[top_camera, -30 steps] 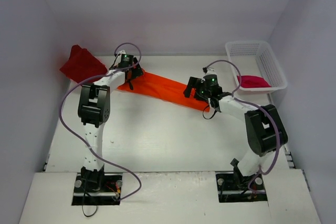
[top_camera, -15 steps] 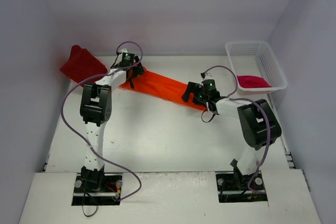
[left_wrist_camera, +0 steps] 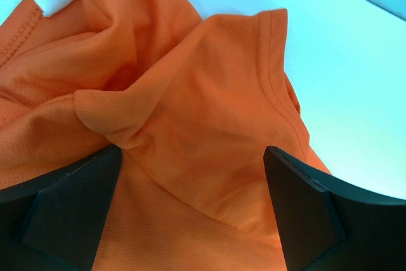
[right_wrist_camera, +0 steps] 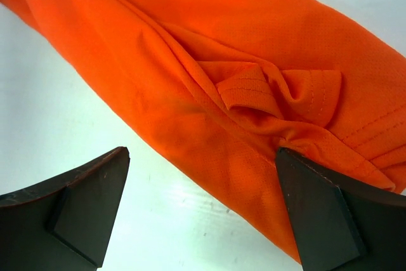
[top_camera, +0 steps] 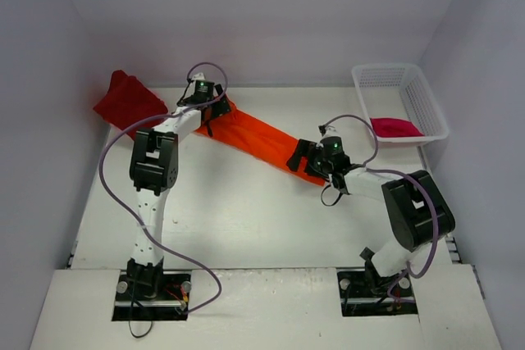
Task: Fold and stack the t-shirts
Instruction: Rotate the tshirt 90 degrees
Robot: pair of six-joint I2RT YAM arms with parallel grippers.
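Wrist views show left gripper [left_wrist_camera: 193, 179] and right gripper [right_wrist_camera: 203, 185] with jaws spread wide astride the orange t-shirt [top_camera: 256, 138]. Only the top view shows the dark red t-shirt [top_camera: 127, 101] and basket [top_camera: 423, 101].

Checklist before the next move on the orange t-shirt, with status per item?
1. Left end effector open: ok.
2. Right end effector open: ok.
3. Bright orange cloth t-shirt lined up with both: ok, bunched cloth shows between each pair of fingers.
4. Orange t-shirt flat: not ok, a long wrinkled band.
5. Dark red cloth t-shirt apart from it: cannot tell, left arm covers the gap.
6. Crimson-pink cloth t-shirt out of the way: ok, in the white plastic mesh basket.
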